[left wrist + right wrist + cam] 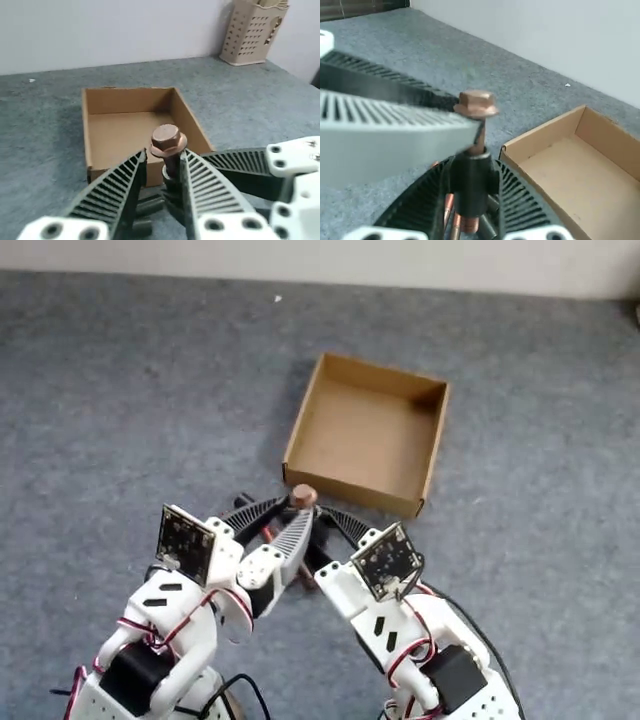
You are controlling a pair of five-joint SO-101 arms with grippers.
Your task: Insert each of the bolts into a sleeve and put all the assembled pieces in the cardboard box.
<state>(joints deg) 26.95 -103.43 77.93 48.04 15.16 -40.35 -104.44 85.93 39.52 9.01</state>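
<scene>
Left jaws sit part open around the upright bolt (168,140) under its head; right jaws clamp the sleeve (471,185) beneath, aligning shank and bore; cardboard box (125,100) waits just beyond.

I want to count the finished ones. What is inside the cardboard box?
Only bare floor shows inside the open brown cardboard box; no pieces lie there. In the left wrist view, its near wall and the copper-coloured hex-head bolt cover a strip of floor.

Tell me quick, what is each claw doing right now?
Left claw: part open, around the bolt.
Right claw: closed, holding the black sleeve.
</scene>
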